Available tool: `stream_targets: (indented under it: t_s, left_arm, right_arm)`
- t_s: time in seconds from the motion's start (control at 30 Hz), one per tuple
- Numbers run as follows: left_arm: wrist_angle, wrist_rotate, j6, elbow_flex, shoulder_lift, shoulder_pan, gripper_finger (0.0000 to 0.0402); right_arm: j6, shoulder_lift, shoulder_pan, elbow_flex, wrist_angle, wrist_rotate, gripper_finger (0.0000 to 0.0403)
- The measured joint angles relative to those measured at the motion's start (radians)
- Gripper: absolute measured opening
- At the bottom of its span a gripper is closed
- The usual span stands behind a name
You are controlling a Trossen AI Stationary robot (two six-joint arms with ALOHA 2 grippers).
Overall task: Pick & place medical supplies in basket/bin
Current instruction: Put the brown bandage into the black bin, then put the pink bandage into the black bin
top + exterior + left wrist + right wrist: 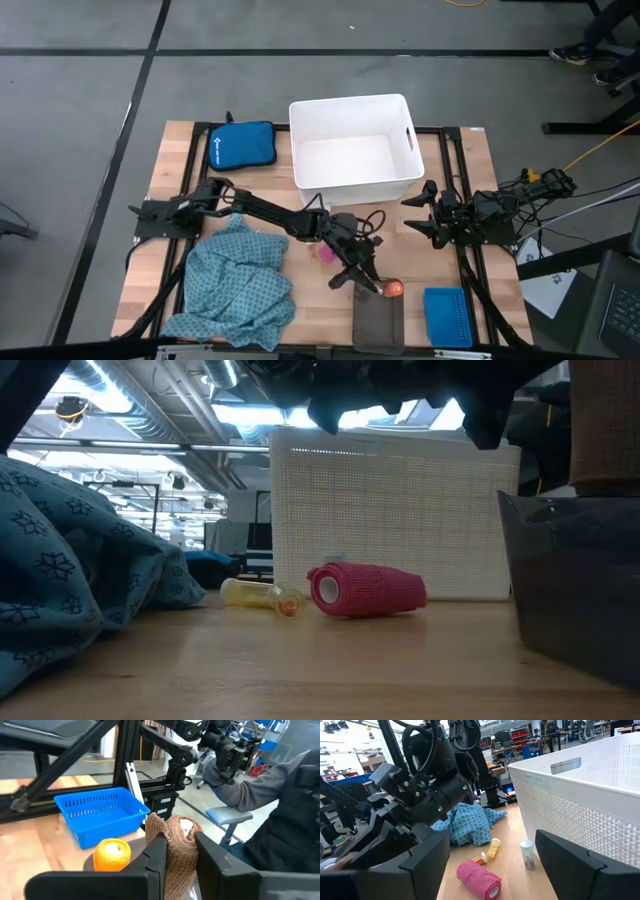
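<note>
The left gripper (180, 857) held a tan woven roll (176, 842) above the grey tray (378, 322); the right gripper (422, 213) waited wide beside the tub (352, 145).

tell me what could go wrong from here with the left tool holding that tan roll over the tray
The left tool pinches the tan bandage roll above the dark-grey tray, right beside the orange piece. Lowering further could knock that piece off the tray edge. A loose wrap end shows at the top of the roll, so it might snag on a finger at release. The right tool waits open by the white tub.
</note>
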Motion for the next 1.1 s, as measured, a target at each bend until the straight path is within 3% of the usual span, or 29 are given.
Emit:
stream_targets:
  t_s: [0.17, 0.67, 1.1]
  left_arm:
    - [-0.018, 0.004, -0.015, 0.000, 0.000, -0.001, 0.0070]
    - [-0.017, 0.006, -0.030, 0.000, 0.000, -0.001, 0.0178]
    - [-0.017, 0.007, -0.020, 0.000, 0.000, 0.006, 0.0198]
  right_arm:
    - [0.000, 0.000, 0.000, 0.000, 0.000, 0.000, 0.0297]
    - [0.000, 0.000, 0.000, 0.000, 0.000, 0.000, 0.0297]
    - [0.005, 0.000, 0.000, 0.000, 0.000, -0.001, 0.0297]
